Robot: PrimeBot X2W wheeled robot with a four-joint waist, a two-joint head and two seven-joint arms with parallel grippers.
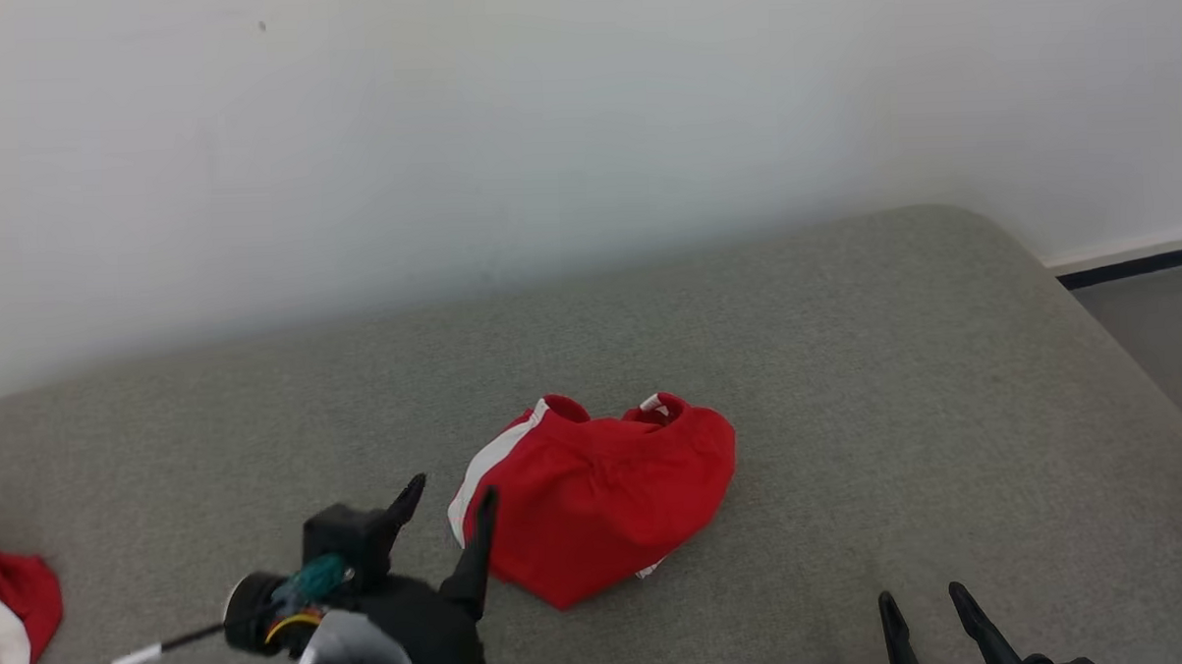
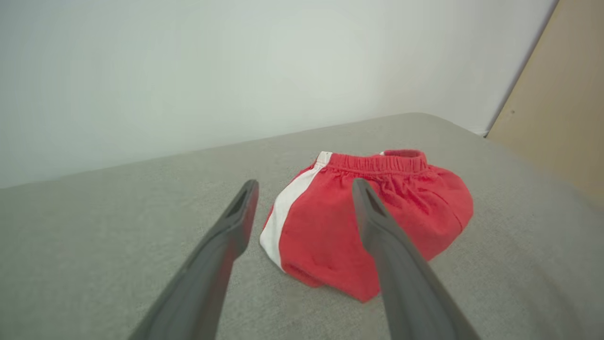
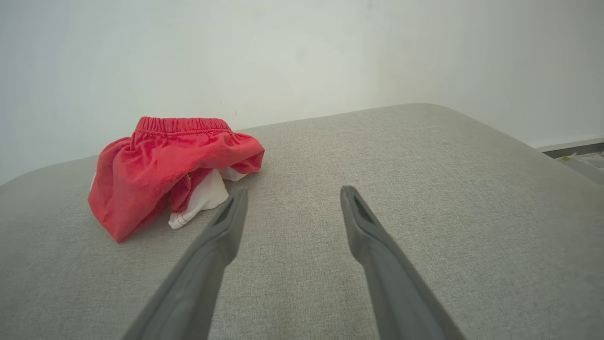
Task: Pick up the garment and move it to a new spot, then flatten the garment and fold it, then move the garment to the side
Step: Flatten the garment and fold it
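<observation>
A grey fabric-covered table (image 1: 897, 361) meets a white wall (image 1: 545, 127). Red shorts (image 1: 602, 494) lie crumpled mid-table, at 3 o'clock from the released left end effector (image 1: 454, 487). The right end effector (image 1: 920, 593), at their 4 o'clock, is released too.

Crumpled red fabric shorts with white side stripe (image 1: 597, 494) on wide grey upholstered surface (image 1: 897, 380), near its middle. Plain white wall (image 1: 545, 127) behind surface. Just beside shorts' left edge: left gripper (image 1: 454, 489). To shorts' right, nearer robot, well apart: right gripper (image 1: 920, 593). Second red-and-white cloth heap (image 1: 16, 608) on surface, far left. Grey floor (image 1: 1161, 332) beyond surface's right end.
</observation>
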